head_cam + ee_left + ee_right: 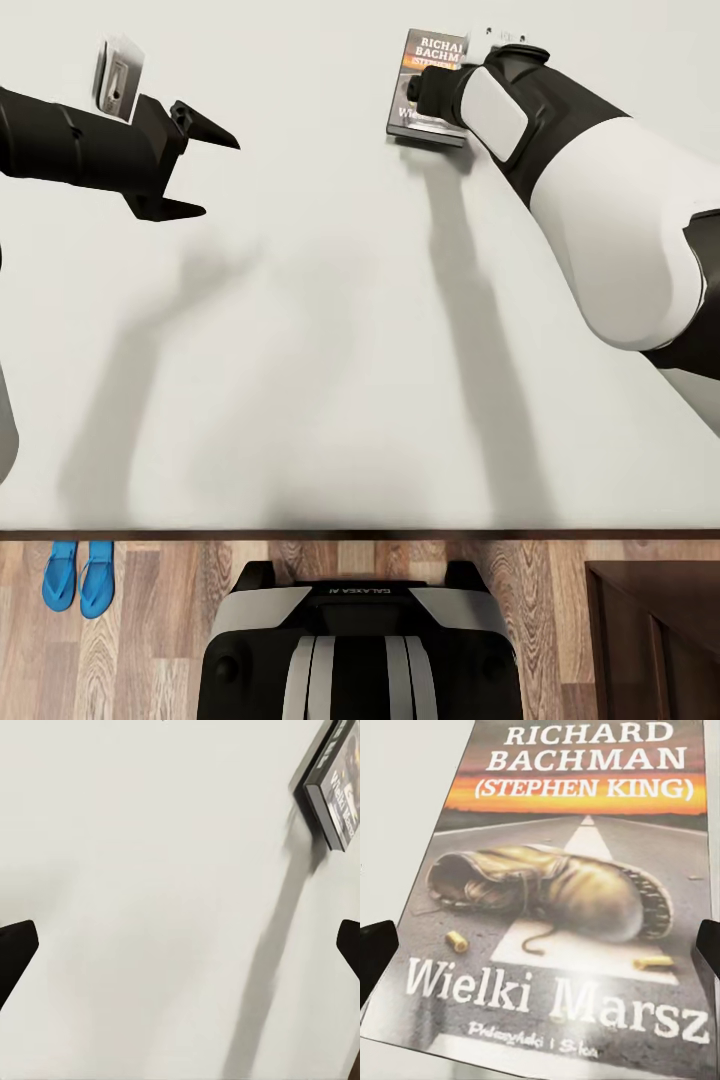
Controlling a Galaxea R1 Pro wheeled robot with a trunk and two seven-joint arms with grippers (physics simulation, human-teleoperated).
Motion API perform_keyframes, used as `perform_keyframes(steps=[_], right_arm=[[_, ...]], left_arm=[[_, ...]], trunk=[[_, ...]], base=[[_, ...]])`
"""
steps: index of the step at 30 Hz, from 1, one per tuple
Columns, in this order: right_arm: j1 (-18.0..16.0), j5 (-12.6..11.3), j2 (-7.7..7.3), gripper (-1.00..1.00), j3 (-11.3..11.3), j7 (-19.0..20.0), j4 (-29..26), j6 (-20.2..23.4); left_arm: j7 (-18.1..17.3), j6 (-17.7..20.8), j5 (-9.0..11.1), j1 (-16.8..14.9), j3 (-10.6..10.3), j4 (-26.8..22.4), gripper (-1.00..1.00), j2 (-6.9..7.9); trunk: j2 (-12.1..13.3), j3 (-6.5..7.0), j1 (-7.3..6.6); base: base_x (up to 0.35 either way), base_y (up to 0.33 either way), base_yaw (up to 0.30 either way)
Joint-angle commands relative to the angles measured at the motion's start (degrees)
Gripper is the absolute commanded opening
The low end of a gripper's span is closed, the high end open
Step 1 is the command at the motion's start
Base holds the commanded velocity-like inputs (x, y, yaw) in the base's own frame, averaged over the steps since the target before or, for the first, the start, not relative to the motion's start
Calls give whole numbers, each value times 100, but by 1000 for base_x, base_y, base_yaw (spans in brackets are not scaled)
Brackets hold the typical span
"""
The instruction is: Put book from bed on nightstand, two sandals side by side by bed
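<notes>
Sandals (78, 588): pair of bright blue flip-flops on the wood-plank floor (170, 640), just off the bed's near edge toward its left end. They lie parallel and close together, toes pointing the same way; judged from this, the sandal half of the task looks already met.

Left gripper (197, 170): hovers over the left part of the bed (300, 400), apart from the mattress to judge by its shadow. Fingers spread wide, nothing between them. In the left wrist view the two dark fingertips (16, 949) sit at opposite sides with bare mattress between. It appears parked out of the way, leaving the book to the other arm.

Robot base (360, 640): drawn up against the middle of the bed's near edge, which brings the far part of the mattress within reach.

Book (428, 85): dark paperback lying flat, cover up, toward the bed's far edge, right of centre. The right wrist view reads the cover (570, 900) at close range: "RICHARD BACHMAN", orange band, a boot on a road.

Right gripper (425, 100): reaches down over the book's right side. Its fingertips (375, 949) stand wide apart, straddling the cover, nothing held; contact with the book cannot be told. Judged to be lining up for a grasp.

Nightstand (655, 640): dark brown cabinet on the floor beside the bed's near right corner, the likely destination.
</notes>
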Motion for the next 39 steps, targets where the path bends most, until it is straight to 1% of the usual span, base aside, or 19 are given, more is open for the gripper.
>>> perform_keyframes(steps=[1,6,17,28,39], right_arm=[[-1,-53,0,100,38,-34,-10,30],[-31,-52,0,100,38,-34,-20,40],[-23,-31,0,100,40,-33,-65,36],[0,163,0,100,41,-34,-79,16],[14,191,0,100,38,-34,-80,14]], left_arm=[[35,50,21,-5,-3,-1,100,3],[35,50,21,-6,-2,0,100,3],[38,53,21,-4,-22,-4,100,3],[43,60,21,-4,-22,-5,100,9],[37,122,21,-2,-18,-6,100,12]], trunk=[[-1,-2,0],[-1,-2,0],[-1,-2,0],[-1,-2,0],[-1,-2,0]], base=[[-2,0,0],[31,0,0],[151,0,0],[58,7,0],[90,26,0]])
